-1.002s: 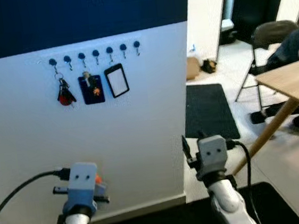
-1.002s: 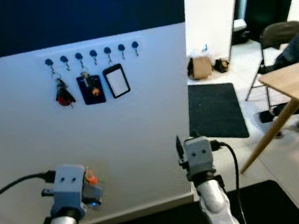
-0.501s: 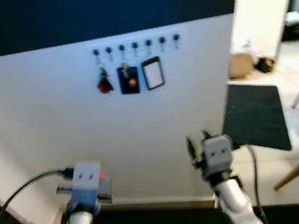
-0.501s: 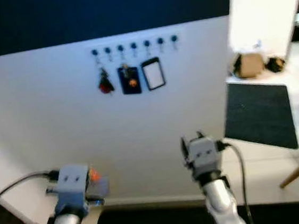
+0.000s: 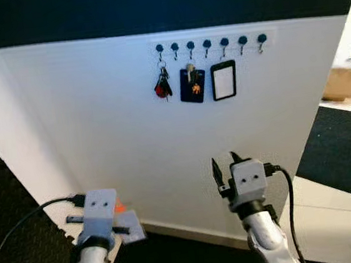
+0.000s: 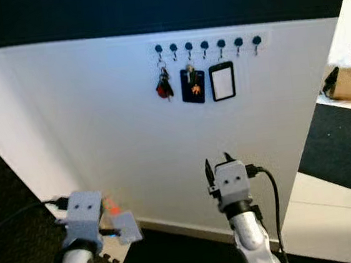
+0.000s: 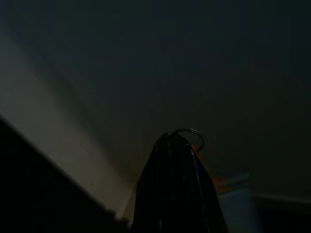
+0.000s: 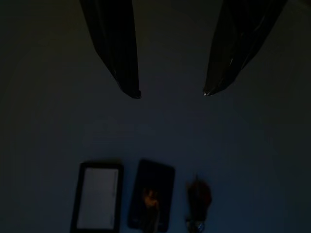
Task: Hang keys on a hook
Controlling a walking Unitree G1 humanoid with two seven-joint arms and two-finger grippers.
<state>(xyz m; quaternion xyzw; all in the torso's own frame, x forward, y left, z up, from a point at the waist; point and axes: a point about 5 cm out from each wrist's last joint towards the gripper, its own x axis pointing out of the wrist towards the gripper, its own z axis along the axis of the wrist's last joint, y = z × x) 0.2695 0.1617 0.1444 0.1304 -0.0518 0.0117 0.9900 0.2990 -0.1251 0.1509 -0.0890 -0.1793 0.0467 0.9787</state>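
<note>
Fingers of the left gripper (image 7: 177, 145) are pressed together on a key ring (image 7: 188, 133), low down and well below the hook rail (image 5: 209, 42).
Right gripper (image 8: 170, 92) fingers are spread wide and hold nothing; it hangs below the rail too. To do this well, I think the robot should step closer, lift the ring up high, and slip it over one of the bare hooks (image 5: 242, 41) to the right of the white card (image 5: 224, 80). Red keys (image 5: 162, 86) and a dark blue tag (image 5: 192, 84) already hang from the rail. The white wall (image 5: 86, 116) is smooth under a dark blue band, and a black mat (image 5: 347, 151) lies past the wall's end.
</note>
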